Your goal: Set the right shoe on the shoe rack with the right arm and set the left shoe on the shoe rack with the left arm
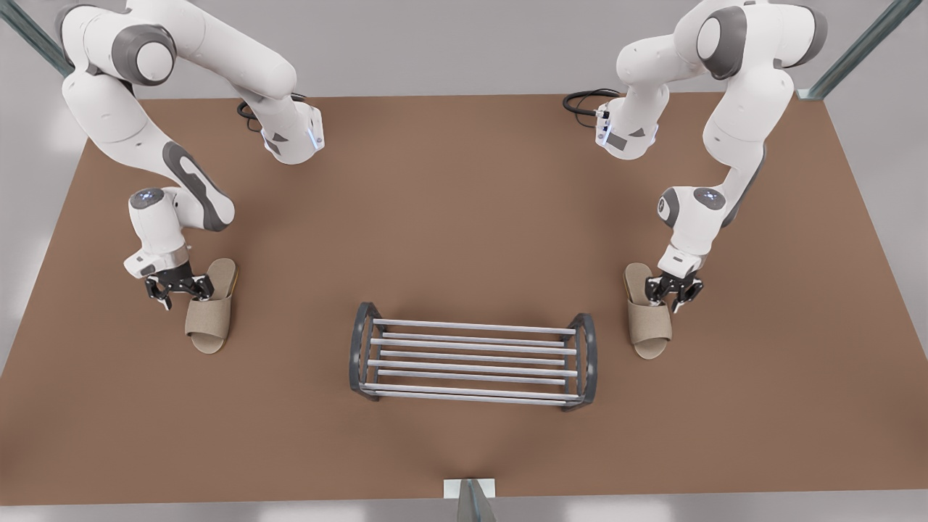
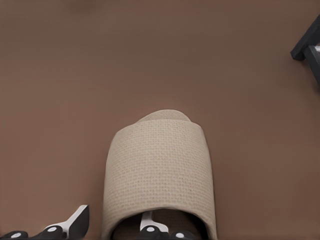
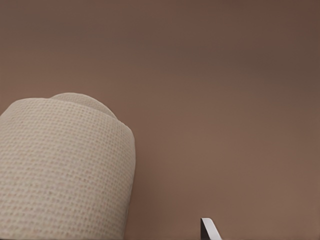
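Close left jaws, now open astride the side wall of left shoe (image 1: 647,319), off the rack's (image 1: 471,359) end on the front view's right; likewise right jaws, open beside right shoe (image 1: 210,315) off the opposite end; squeeze firmly before lifting

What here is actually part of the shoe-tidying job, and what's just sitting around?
Part of the job:
- right shoe, right gripper open at its side
- left shoe, left gripper open over its edge
- shoe rack, between them

Just there:
- brown table
- black cables
- metal post
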Action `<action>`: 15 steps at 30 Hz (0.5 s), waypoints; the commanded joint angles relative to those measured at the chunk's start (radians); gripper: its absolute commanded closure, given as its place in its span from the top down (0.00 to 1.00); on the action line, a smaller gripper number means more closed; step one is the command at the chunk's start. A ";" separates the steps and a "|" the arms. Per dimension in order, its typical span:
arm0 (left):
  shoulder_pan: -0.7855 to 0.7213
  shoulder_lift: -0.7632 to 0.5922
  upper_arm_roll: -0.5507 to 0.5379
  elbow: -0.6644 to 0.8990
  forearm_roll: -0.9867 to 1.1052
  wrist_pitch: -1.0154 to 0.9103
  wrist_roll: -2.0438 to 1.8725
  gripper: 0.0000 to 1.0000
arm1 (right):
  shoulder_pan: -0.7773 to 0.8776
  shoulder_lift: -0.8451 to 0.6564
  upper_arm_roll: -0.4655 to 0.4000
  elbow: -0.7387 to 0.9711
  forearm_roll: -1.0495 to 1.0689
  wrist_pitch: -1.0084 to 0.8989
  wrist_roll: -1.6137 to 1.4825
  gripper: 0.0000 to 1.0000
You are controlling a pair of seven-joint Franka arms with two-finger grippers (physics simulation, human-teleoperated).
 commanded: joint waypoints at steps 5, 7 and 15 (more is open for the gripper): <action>0.001 -0.002 0.000 0.001 -0.002 0.000 0.010 0.45 | -0.002 0.005 0.002 0.002 0.000 -0.001 -0.004 0.88; 0.001 -0.002 0.000 0.001 -0.002 0.000 0.009 0.41 | -0.003 0.005 0.002 0.002 0.002 -0.001 -0.004 0.72; 0.006 -0.007 0.000 0.017 -0.002 0.000 0.010 0.31 | -0.019 0.002 0.005 0.002 0.005 -0.001 0.004 0.47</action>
